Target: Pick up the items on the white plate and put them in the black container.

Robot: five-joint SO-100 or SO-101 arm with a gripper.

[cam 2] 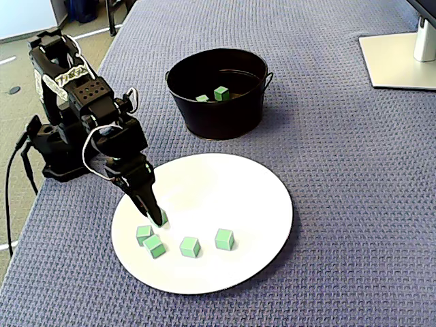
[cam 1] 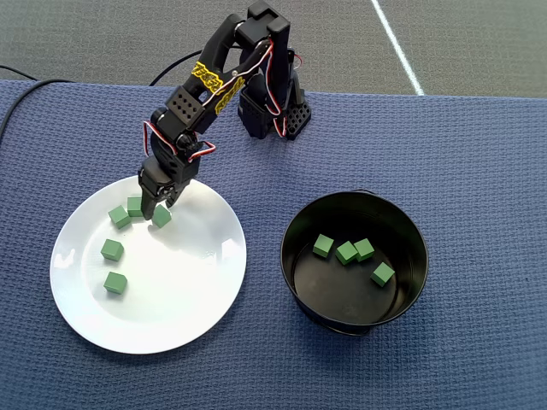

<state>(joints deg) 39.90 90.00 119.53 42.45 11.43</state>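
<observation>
Your gripper (cam 1: 154,213) (cam 2: 155,219) is down on the white plate (cam 1: 197,320) (cam 2: 231,197), fingers pinched narrowly around one green cube (cam 1: 161,217) (cam 2: 163,217) near the plate's rim on the arm's side. Fingertips hide most of that cube in the fixed view, so you can't confirm firm contact; it sits on the plate, not lifted. Two more cubes (cam 1: 135,206) (cam 1: 120,217) lie just beside the gripper; in the overhead view they're toward the plate's upper-left rim. Two others (cam 1: 112,249) (cam 1: 115,283) sit farther down the left side. Five cubes on the plate total. Black container (cam 1: 410,273) (cam 2: 225,116) stands apart from the plate on the blue cloth (cam 1: 479,171) (cam 2: 354,204), holding four cubes (cam 1: 323,246) (cam 1: 346,253) (cam 1: 365,248) (cam 1: 383,274) near the middle of its floor. Arm base (cam 1: 273,111) (cam 2: 54,153) sits at the cloth's edge.
</observation>
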